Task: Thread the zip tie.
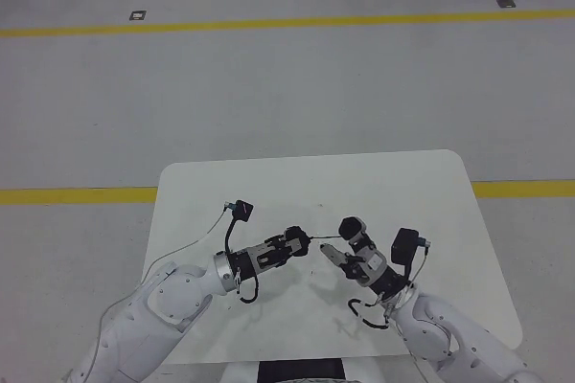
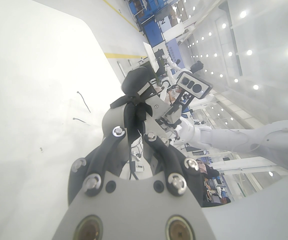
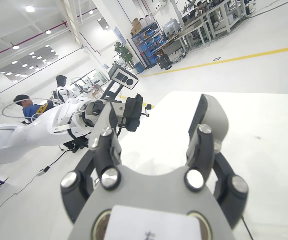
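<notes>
A white table (image 1: 268, 182) with rounded corners stands on a grey floor (image 1: 287, 96); one yellow line (image 1: 287, 23) crosses the floor far behind it, and another (image 1: 67, 195) runs level with the table's far part; both arms hang over the near half of the table, tips facing each other; the left gripper (image 1: 299, 241), its dark fingers pressed together, holds one end of a thin dark zip tie (image 1: 323, 236); the tie runs straight across to the right gripper (image 1: 333, 239), whose fingers are spread apart; whether the tie touches them cannot be told.
</notes>
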Robot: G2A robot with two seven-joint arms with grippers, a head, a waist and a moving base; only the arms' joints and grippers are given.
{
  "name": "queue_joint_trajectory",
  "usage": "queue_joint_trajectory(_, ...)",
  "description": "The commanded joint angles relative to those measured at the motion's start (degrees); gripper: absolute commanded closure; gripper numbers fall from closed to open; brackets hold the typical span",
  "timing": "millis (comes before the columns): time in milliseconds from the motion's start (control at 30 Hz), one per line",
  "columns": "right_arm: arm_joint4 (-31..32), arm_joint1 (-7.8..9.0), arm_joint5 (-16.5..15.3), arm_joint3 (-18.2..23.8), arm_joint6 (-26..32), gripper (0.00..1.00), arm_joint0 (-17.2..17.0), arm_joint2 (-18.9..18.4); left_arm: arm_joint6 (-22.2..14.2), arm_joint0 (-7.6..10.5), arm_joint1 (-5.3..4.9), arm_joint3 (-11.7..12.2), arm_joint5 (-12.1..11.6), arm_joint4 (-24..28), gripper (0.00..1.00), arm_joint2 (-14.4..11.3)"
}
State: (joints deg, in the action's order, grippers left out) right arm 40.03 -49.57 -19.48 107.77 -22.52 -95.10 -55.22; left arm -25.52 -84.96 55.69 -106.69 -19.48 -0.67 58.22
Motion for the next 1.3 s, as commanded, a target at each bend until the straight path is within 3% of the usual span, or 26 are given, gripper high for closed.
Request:
queue_joint_trajectory(0,0.51,0.20,0.00,-0.11,-1.36,0.00,-0.72,-1.13,0.00,0.00,0.00,0.00,0.00,0.00,1.00,0.00)
queue_joint_trajectory(233,-0.96,0.75,0.00,-0.72,-9.72,0.00,-3.90,-6.15,0.00,0.00,0.00,0.00,0.00,0.00,1.00,0.00)
queue_joint_trajectory(667,-1.15,1.00,0.00,0.03,-11.03,0.00,-4.53,-7.29,0.33,-0.08,0.06,-0.01,0.12,0.55,1.00,-0.16)
queue_joint_trajectory(833,-1.15,1.00,0.00,0.03,-11.03,0.00,-4.53,-7.29,-0.06,-0.24,0.67,-0.58,0.00,14.41,1.00,-0.47)
queue_joint_trajectory(1033,-1.15,1.00,0.00,0.03,-11.03,0.00,-4.53,-7.29,-3.48,-0.92,1.42,-0.38,0.00,29.13,1.00,0.92)
queue_joint_trajectory(1267,-1.15,1.00,0.00,0.03,-11.03,0.00,-4.53,-7.29,-7.53,-1.72,2.57,0.69,0.00,37.64,1.00,2.06)
